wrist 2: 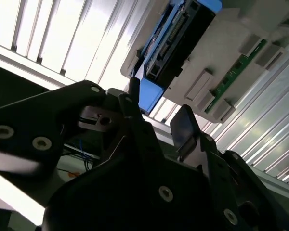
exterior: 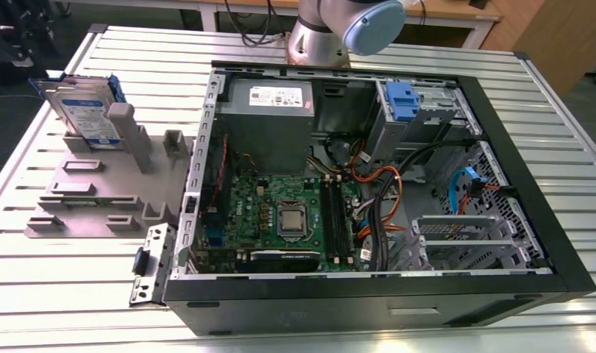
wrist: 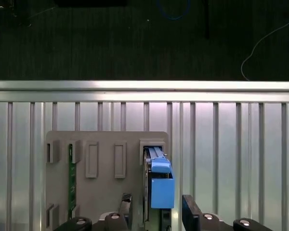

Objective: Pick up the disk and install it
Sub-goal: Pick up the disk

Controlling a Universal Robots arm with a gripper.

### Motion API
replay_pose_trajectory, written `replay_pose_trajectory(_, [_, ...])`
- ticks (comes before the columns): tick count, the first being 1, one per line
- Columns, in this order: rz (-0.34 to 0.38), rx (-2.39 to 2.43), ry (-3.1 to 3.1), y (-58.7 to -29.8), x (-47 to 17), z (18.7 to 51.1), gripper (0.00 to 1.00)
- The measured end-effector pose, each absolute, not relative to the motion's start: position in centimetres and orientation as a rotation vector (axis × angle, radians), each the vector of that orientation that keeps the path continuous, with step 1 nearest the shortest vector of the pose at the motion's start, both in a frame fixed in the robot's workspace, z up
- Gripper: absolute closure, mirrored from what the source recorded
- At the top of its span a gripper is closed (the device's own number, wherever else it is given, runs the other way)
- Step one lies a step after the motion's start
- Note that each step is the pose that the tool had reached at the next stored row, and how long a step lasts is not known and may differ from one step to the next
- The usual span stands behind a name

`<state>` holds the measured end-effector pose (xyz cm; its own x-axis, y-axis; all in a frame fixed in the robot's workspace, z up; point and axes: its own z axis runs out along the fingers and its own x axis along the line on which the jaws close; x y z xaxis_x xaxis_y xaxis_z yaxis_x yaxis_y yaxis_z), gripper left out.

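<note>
Fingers (wrist: 190,209): spread apart and holding nothing. In both wrist views one finger stands to each side of the disk's upper edge. A gap shows on both sides and no contact is visible. In the second wrist view the nearer finger (wrist 2: 184,126) sits close to the blue end tab.

Disk (wrist: 159,180): stands on edge, upright, seated in a slot of the grey holder (wrist: 106,149). The blue carrier frames it, with one tab end facing the fingers. In the exterior view the disk (exterior: 85,112) is at the far corner of the holder, its label facing outward.

Holder: lies flat on the slatted worktop (wrist: 231,144), at the exterior view's left of the open computer case (exterior: 533,243). A green circuit strip (wrist: 72,185) sits in another slot, apart from the disk.

Case: side panel off, motherboard (exterior: 278,213) and cabling exposed. A smaller blue bracket (exterior: 401,99) sits in the upper bay beside the grey power-supply box (exterior: 268,95). No drive is visible in it.

Arm (exterior: 347,26): its joint is visible beyond the case's far edge.

Status (judgement): the fingers are aligned over the disk, but the grasp is not yet made. The disk has not been lifted from its slot. Pick-up and install are both outstanding, and nothing of the task proper is complete.
</note>
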<state>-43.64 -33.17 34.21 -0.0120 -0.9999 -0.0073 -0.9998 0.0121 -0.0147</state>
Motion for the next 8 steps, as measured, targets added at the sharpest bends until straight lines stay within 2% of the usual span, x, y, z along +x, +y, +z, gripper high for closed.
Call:
replay_pose_trajectory(1, [-0.008, -2.196, 2.225, -33.17, -43.64, 34.04, 0.47])
replay_pose_trajectory(2, [-0.008, -2.193, 2.228, -33.17, -43.64, 33.95, 0.47])
replay_pose_trajectory(3, [-0.008, -2.190, 2.230, -33.17, -43.64, 33.94, 0.41])
replay_pose_trajectory(8, [-0.007, -2.190, 2.230, -33.17, -43.63, 33.94, 0.41])
